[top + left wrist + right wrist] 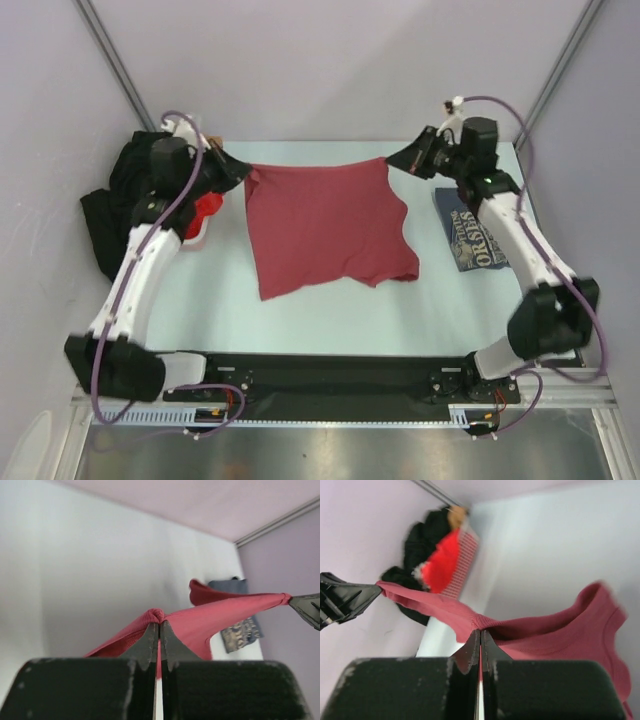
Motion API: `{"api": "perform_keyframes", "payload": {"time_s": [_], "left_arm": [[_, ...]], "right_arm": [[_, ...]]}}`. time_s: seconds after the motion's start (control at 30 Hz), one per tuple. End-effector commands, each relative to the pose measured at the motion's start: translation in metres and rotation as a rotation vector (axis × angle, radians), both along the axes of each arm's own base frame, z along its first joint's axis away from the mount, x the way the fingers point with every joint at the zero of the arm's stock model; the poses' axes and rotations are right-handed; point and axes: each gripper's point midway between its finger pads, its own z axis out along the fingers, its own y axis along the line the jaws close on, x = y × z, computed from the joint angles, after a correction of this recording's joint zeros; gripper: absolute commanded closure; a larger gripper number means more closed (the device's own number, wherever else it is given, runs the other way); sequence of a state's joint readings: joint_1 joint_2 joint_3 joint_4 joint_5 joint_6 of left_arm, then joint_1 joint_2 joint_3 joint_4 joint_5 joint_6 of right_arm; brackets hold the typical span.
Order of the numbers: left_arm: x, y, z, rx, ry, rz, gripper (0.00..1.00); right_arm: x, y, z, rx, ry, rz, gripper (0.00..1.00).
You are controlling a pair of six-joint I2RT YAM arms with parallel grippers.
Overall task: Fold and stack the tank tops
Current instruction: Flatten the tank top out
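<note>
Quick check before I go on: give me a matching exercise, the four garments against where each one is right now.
Things:
1. maroon top
2. blue-grey top
3. orange-red garment
4. black clothes

Places or states:
A. heaped at the far left
B. pinched at its far edge by the left end effector and the right end effector, the rest draped down
C. lying flat at the right
D. between the black heap and the held top

Pairs: 1-B, 2-C, 3-D, 4-A
</note>
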State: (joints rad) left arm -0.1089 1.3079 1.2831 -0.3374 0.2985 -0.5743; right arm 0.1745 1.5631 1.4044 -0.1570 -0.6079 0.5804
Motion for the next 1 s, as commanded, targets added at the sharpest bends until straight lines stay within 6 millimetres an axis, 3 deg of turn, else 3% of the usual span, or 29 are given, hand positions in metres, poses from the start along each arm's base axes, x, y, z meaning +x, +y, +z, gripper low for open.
{"api": "perform_keyframes", "payload": {"time_s": [0.0,0.03,0.07,0.17,0.2,0.27,0.3,0.43,0.53,0.6,0.73,0.83,0.87,0.93,0.97], "left_arm": [[-0.051,0.003,0.095,-0.013,-0.281,-0.035,1.00],[-0.064,0.005,0.103,-0.010,-0.311,-0.029,1.00],[-0.083,0.011,0.110,-0.006,-0.338,-0.004,1.00],[-0.114,0.017,0.115,0.000,-0.368,0.012,1.00],[-0.134,0.019,0.127,-0.006,-0.414,0.012,1.00],[-0.155,0.018,0.131,-0.015,-0.431,-0.005,1.00],[-0.163,0.018,0.135,-0.019,-0.447,-0.010,1.00],[-0.214,0.017,0.146,-0.073,-0.529,-0.037,1.00],[-0.220,0.018,0.144,-0.088,-0.532,-0.032,1.00],[-0.213,0.017,0.142,-0.085,-0.518,-0.035,1.00],[-0.180,0.009,0.126,-0.090,-0.454,-0.061,1.00],[-0.145,0.007,0.094,-0.074,-0.365,-0.051,1.00],[-0.132,0.006,0.079,-0.069,-0.339,-0.046,1.00],[-0.105,0.003,0.047,-0.067,-0.259,-0.045,1.00],[-0.093,0.000,0.027,-0.074,-0.237,-0.052,1.00]], "right_arm": [[-0.062,-0.005,0.105,0.037,-0.333,0.042,1.00],[-0.074,-0.005,0.107,0.030,-0.351,0.047,1.00],[-0.102,-0.008,0.127,0.036,-0.404,0.050,1.00],[-0.140,-0.007,0.136,0.026,-0.440,0.063,1.00],[-0.161,-0.010,0.149,0.033,-0.482,0.067,1.00],[-0.182,-0.011,0.150,0.033,-0.487,0.083,1.00],[-0.204,-0.014,0.161,0.045,-0.529,0.090,1.00],[-0.247,-0.025,0.168,0.053,-0.575,0.091,1.00],[-0.259,-0.030,0.172,0.058,-0.585,0.080,1.00],[-0.254,-0.030,0.175,0.052,-0.571,0.071,1.00],[-0.213,-0.023,0.157,0.020,-0.464,0.036,1.00],[-0.168,-0.014,0.118,-0.020,-0.323,0.014,1.00],[-0.155,-0.012,0.110,-0.021,-0.296,0.011,1.00],[-0.118,-0.006,0.066,-0.045,-0.176,0.000,1.00],[-0.105,-0.004,0.057,-0.032,-0.161,-0.007,1.00]]}}
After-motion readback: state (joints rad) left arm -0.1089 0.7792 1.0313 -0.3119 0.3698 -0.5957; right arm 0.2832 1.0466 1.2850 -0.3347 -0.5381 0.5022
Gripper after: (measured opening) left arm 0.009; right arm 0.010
